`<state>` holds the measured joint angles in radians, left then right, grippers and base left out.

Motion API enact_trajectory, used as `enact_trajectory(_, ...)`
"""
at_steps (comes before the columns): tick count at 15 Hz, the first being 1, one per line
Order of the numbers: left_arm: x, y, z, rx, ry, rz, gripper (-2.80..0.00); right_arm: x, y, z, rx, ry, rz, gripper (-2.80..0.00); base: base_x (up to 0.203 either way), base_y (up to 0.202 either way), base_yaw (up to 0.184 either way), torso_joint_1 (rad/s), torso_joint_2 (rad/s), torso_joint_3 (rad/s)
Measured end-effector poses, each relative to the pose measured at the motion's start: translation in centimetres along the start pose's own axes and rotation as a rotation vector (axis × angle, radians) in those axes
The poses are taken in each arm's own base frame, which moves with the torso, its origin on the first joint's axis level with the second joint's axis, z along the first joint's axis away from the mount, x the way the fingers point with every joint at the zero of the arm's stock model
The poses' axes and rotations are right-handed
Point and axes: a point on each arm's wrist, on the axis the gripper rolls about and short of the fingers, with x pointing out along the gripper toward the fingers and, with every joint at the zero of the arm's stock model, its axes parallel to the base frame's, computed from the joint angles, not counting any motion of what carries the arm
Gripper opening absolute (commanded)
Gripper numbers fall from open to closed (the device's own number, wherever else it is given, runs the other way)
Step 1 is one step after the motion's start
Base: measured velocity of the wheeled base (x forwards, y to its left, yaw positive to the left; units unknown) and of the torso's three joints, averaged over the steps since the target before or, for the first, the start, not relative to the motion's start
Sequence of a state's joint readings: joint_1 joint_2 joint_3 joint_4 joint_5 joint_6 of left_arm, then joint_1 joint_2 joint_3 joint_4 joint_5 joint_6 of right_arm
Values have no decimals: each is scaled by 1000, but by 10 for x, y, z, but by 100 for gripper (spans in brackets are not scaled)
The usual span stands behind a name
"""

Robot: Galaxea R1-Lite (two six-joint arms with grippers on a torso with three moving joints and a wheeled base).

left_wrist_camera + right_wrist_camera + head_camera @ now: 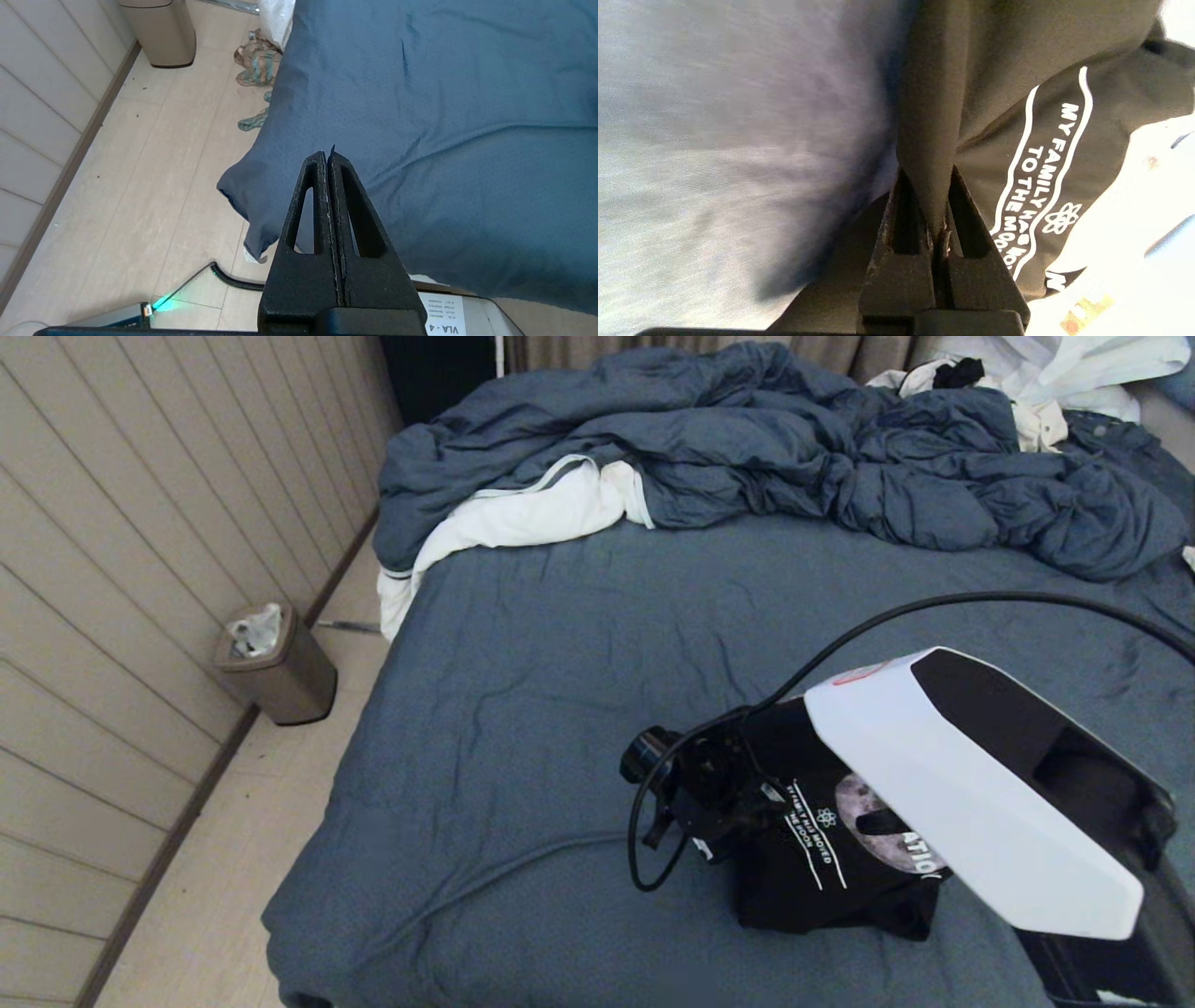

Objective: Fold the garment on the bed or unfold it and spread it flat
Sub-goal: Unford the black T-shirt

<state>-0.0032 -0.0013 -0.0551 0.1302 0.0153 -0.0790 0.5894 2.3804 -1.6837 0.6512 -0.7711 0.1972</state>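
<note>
garment bunched on bed near its front edge, print up. right gripper pinched on 1 fabric fold, likely to lift and open it. left gripper pressed together, parked off the bed corner.

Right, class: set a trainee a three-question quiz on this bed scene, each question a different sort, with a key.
1. True or false: the right gripper is shut on a fold of the black soft-knit T-shirt with the grey moon print.
2. What stands on the floor beside the large bed with the slate-blue sheet? A) chair B) beige metal bin C) lamp
3. Fill in: the left gripper, shut, holds ____.

Key: 1 true; 2 B; 3 nothing.
</note>
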Motion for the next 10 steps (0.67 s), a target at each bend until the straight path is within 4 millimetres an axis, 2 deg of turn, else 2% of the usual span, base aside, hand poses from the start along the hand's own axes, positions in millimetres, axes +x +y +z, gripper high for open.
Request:
enact_trajectory(4,0,0,0,0,0,0,-280,-32,9,8,-7,-84,35,-280,0,0,0,0,0,0)
enact_trajectory(8,0,0,0,0,0,0,-280,-79,28,20,-33,-222,93,-280,0,0,0,0,0,0)
enact_trajectory(10,0,0,0,1,0,0,-280,-105,44,24,-60,-298,128,-280,0,0,0,0,0,0)
